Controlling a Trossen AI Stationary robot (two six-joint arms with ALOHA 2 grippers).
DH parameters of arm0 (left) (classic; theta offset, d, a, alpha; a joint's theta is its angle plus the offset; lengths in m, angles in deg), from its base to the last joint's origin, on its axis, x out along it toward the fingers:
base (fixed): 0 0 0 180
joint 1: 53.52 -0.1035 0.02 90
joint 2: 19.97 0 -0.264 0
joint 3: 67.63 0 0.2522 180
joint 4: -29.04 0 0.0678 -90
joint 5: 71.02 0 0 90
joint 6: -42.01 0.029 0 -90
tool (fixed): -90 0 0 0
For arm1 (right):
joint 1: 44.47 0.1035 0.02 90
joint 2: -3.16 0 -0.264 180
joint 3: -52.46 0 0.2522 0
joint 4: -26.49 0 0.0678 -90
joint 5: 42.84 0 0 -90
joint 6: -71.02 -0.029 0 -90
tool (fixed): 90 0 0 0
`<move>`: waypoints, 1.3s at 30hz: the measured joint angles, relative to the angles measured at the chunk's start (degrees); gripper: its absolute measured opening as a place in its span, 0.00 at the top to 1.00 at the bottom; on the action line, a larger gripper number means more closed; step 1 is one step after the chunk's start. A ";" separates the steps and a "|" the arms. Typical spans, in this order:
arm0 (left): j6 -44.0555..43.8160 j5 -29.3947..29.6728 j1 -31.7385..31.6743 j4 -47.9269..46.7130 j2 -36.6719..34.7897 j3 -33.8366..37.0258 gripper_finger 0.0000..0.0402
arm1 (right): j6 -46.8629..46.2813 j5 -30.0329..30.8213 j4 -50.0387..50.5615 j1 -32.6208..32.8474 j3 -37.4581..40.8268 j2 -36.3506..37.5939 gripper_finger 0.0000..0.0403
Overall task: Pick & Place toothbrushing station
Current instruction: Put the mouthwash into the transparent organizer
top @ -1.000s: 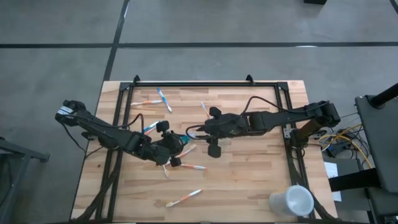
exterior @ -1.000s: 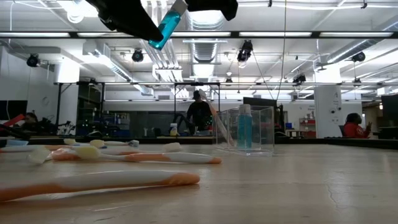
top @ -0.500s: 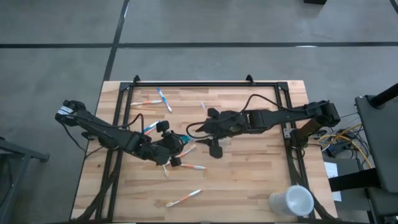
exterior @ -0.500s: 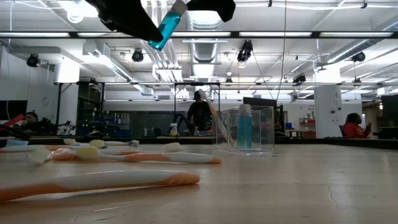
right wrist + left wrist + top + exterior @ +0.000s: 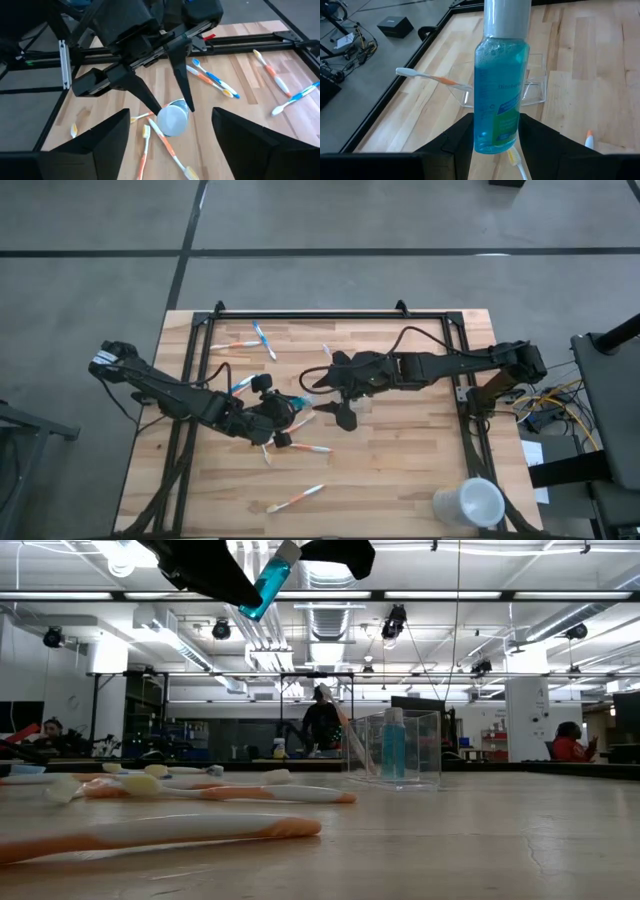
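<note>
Left tool [image 5: 495, 145] clenched on blue bottle [image 5: 500, 85], raised above surface [image 5: 400, 470]. Right tool [image 5: 167, 140] released. Turn bottle upright; lower squarely into clear cup [image 5: 532, 82].

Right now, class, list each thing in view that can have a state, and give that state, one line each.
Left gripper: shut on the blue bottle, raised above the table.
Blue bottle: capped, held tilted, part full of blue liquid.
Right gripper: open, empty, facing the bottle's cap.
Clear cup: upright, holding a toothbrush and a blue tube.
Loose toothbrushes: lying flat on the table.
White cup: at the table's corner.
</note>
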 joint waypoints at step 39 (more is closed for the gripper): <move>0.00 0.00 0.00 0.04 0.00 0.02 0.62 | -6.36 -0.05 0.35 0.12 0.87 -0.15 0.30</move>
